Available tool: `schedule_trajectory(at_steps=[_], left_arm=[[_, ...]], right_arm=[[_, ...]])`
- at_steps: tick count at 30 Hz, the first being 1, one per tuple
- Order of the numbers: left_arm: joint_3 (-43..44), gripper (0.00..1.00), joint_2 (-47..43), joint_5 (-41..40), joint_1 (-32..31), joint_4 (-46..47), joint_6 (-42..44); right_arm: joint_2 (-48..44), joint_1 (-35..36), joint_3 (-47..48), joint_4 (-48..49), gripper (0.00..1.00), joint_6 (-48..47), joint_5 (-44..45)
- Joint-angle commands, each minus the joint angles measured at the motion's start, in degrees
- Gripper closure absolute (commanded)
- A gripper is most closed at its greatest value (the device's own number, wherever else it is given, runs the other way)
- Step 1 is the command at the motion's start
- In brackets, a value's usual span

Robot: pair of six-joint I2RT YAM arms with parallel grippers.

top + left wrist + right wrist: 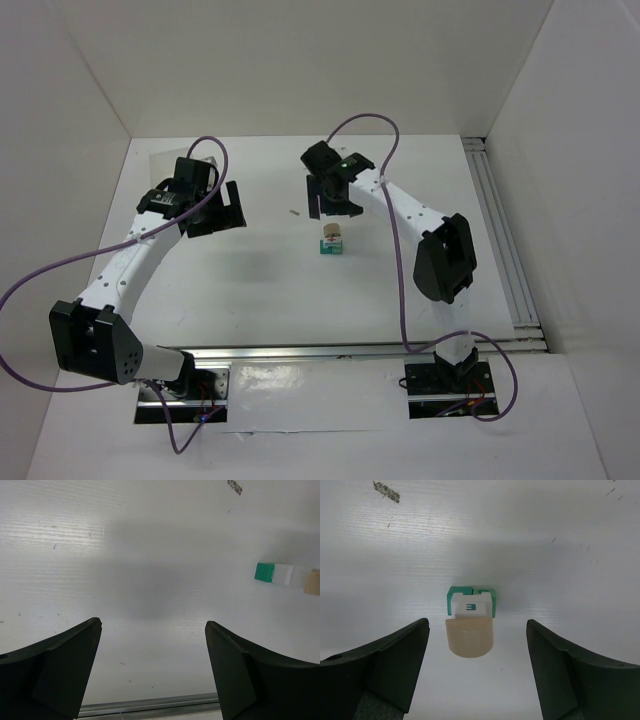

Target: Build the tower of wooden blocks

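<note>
The wood block tower [329, 242] stands mid-table: two teal-green blocks side by side at the bottom, a white cube [470, 608] on them and a tan cylinder [469, 639] on top. My right gripper [476, 623] hovers over it, open, with a finger on each side and neither touching the blocks. In the top view the right gripper [331, 203] sits just behind the tower. My left gripper [214, 211] is open and empty, well to the tower's left. Its wrist view shows a teal-green block [264, 572], the white cube [289, 575] and the tan cylinder [313, 582] at the right edge.
A small dark speck [293, 212] lies on the table behind and to the left of the tower. A metal rail [505, 240] runs along the table's right side and another rail [350, 350] along the near edge. White walls enclose the table.
</note>
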Motion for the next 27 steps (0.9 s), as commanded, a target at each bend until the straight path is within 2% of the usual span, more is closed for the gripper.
schedule_trajectory(at_steps=[1,6,8,10,12,13,15,17,22,27], left_arm=[[0.59,0.02,-1.20,0.40,-0.20,0.40,1.27],[0.59,0.02,-1.20,0.40,-0.20,0.40,1.27],[0.59,0.02,-1.20,0.40,-0.20,0.40,1.27],[0.59,0.02,-1.20,0.40,-0.20,0.40,1.27],[0.59,0.02,-1.20,0.40,-0.20,0.40,1.27],[0.59,0.02,-1.20,0.40,-0.20,0.40,0.74],[0.59,0.02,-1.20,0.40,-0.20,0.40,0.74],[0.59,0.02,-1.20,0.40,-0.20,0.40,0.74],[1.82,0.01,-1.73,-0.66,-0.20,-0.12,1.27],[1.82,0.01,-1.73,-0.66,-0.20,-0.12,1.27]], right_arm=[[-4.77,-0.93,2.58,-0.62,0.15,-0.67,2.41],[-9.52,-4.70,2.06,-0.10,0.15,-1.20,4.52],[-11.97,-6.20,0.31,1.04,0.13,0.03,8.81],[-17.76,-9.62,-6.35,4.89,0.06,3.52,13.20],[-25.76,-14.69,-13.72,10.16,0.00,4.68,12.27],[-28.22,-16.73,-20.81,15.06,0.00,5.21,10.43],[-33.94,-21.21,-28.83,18.70,0.00,6.53,4.02],[-36.15,-22.99,-32.12,20.99,0.00,7.15,1.63],[-40.46,-24.84,-38.89,22.32,0.00,9.08,2.94],[-42.30,-25.63,-38.90,20.66,0.00,9.08,4.43]])
